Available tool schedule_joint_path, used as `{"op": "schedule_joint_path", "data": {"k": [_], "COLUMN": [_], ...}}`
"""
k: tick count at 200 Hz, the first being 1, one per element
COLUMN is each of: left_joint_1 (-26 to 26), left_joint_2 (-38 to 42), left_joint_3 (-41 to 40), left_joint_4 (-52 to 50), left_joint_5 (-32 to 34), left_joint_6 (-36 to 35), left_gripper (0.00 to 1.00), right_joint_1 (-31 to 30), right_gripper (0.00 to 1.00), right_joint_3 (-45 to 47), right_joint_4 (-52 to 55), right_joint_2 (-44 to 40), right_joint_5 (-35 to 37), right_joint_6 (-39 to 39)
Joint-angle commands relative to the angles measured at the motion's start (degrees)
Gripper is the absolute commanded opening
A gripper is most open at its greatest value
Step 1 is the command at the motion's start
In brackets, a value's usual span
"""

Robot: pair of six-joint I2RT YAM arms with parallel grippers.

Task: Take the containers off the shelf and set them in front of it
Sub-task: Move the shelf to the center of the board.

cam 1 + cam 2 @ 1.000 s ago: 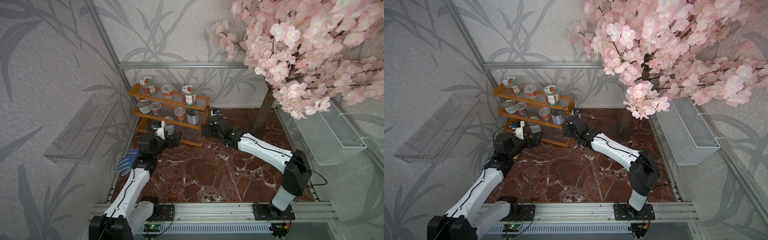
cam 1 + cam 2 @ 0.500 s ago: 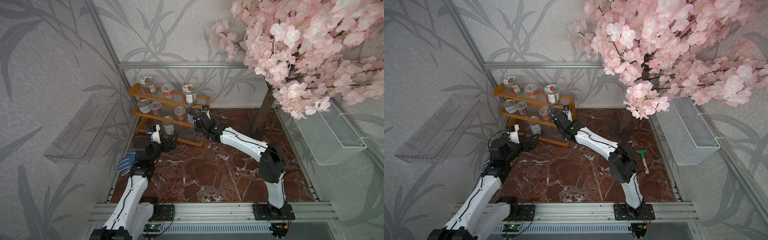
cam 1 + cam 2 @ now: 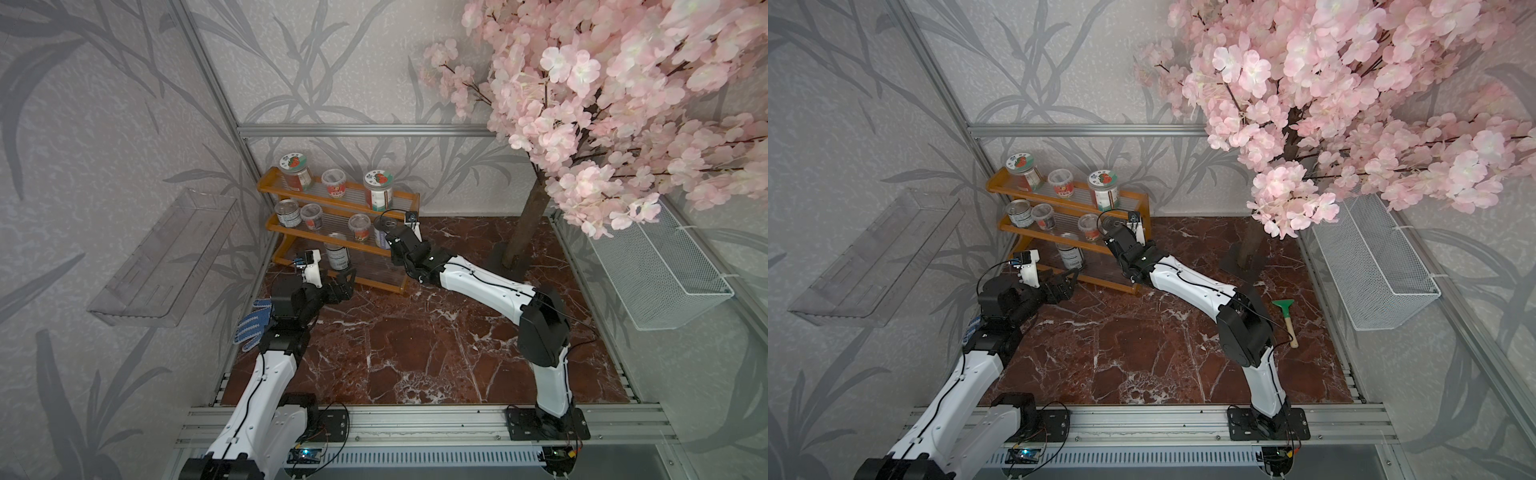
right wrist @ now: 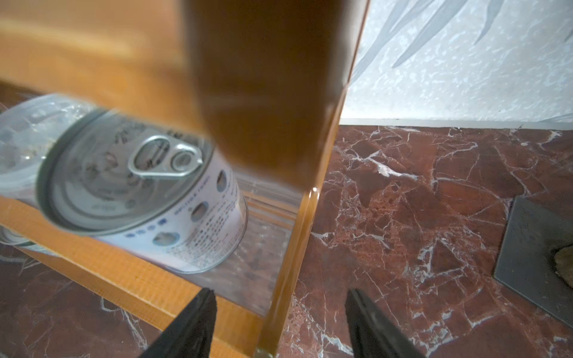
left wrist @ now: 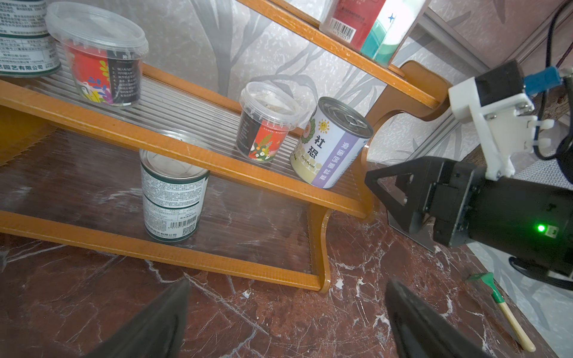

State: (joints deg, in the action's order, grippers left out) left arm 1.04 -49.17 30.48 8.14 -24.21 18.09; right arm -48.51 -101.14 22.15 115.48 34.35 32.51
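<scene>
The shelf [image 3: 268, 188] stands in the back left corner with all its containers on it. Two jars [image 3: 295, 170] and a cup [image 3: 334, 183] are on the top tier. The middle tier holds two tins and two cups [image 5: 263, 124]. One white-labelled tin [image 5: 172, 195] is on the bottom tier. My left gripper [image 3: 347, 282] is open over the floor in front of that bottom tin, apart from it. My right gripper [image 4: 279, 322] is open at the shelf's right end, its jaws straddling the side panel, right beside the purple-labelled tin [image 4: 139, 192].
A green-headed tool [image 3: 1285, 316] lies on the marble floor at the right. A blue glove [image 3: 253, 320] lies by the left arm. The blossom tree's trunk [image 3: 528, 224] and base plate [image 4: 533, 257] stand right of the shelf. A wire basket [image 3: 660, 266] and a clear tray [image 3: 166, 253] hang on the walls.
My right gripper has swung left to the shelf's right end, and its jaws have narrowed. The left gripper has barely shifted.
</scene>
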Motion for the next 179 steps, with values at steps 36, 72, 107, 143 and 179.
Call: {"op": "schedule_joint_path", "data": {"k": [36, 72, 107, 143, 179], "left_joint_1": [-0.2, -0.2, -0.2, -0.1, 0.1], "left_joint_2": [0.5, 1.3, 2.2, 2.6, 2.9], "left_joint_3": [-0.1, -0.8, -1.6, -2.0, -2.4], "left_joint_4": [1.2, 1.2, 1.0, 0.5, 0.5], "left_joint_5": [-0.9, -1.1, -1.2, -1.3, -1.5], "left_joint_6": [-1.0, -0.9, -0.9, -1.3, -1.3], "left_gripper": [1.0, 1.0, 1.0, 1.0, 1.0], "right_joint_1": [-1.6, -1.5, -1.1, -0.9, -0.5], "right_gripper": [0.67, 0.61, 0.54, 0.41, 0.28], "right_joint_3": [4.0, 4.8, 5.6, 8.0, 9.5], "right_joint_4": [3.5, 1.7, 1.2, -2.2, -4.8], "right_joint_2": [-0.3, 0.2, 0.3, -0.8, -1.8], "right_joint_5": [0.1, 2.2, 3.5, 5.0, 6.3], "right_joint_6": [5.3, 4.4, 4.9, 2.0, -0.8]}}
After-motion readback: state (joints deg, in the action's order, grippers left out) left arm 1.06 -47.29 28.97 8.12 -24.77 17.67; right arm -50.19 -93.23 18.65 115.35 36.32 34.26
